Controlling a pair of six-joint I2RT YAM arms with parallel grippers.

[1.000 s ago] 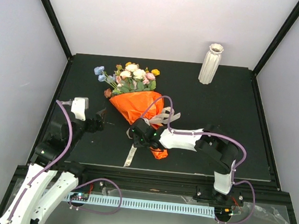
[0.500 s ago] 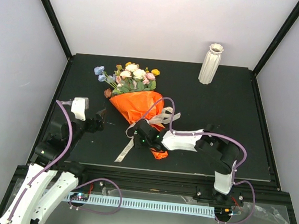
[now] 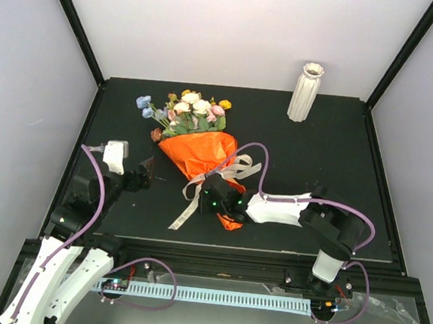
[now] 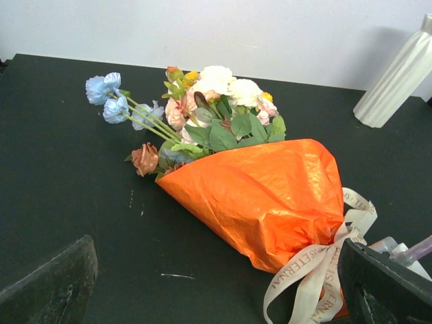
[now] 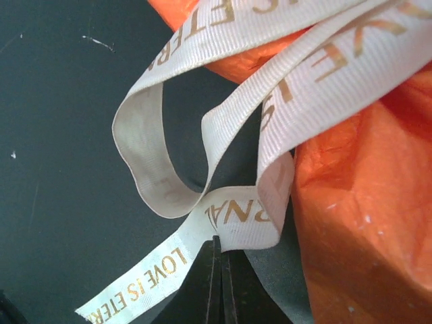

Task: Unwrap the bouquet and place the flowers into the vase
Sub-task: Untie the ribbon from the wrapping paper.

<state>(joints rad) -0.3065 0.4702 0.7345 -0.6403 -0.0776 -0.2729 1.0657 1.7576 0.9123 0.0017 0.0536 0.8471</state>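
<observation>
- I read the right gripper (image 5: pixel 217 253) as clenched: its two dark fingertips meet in a point with no gap, pinched on the cream ribbon (image 5: pixel 233 214) at the strip printed in gold letters.
- The ribbon loops up from that pinch to the narrow end of the bouquet (image 3: pixel 200 151). In the top view, one loose tail lies on the black table (image 3: pixel 313 186), running toward the near left.
- The bouquet lies on its side left of the table's centre. Its narrow tied end is at the right gripper and its wide end points toward the far left.
- The orange paper (image 4: pixel 263 196) is wrapped around the stems, crinkled and closed into a cone.
- The flowers (image 3: pixel 191 105) spread out of the cone's far end: cream and pink blooms in the middle, yellow at the right, pale blue on thin stems at the left.
- The left gripper (image 3: pixel 142 175) is released, its fingers (image 4: pixel 54 283) spread wide with nothing between them. It sits near the table's left edge, just beside the bouquet but apart from it.
- The white ribbed vase (image 3: pixel 305 92) stands upright at the far right, well apart from the bouquet and both grippers.
</observation>
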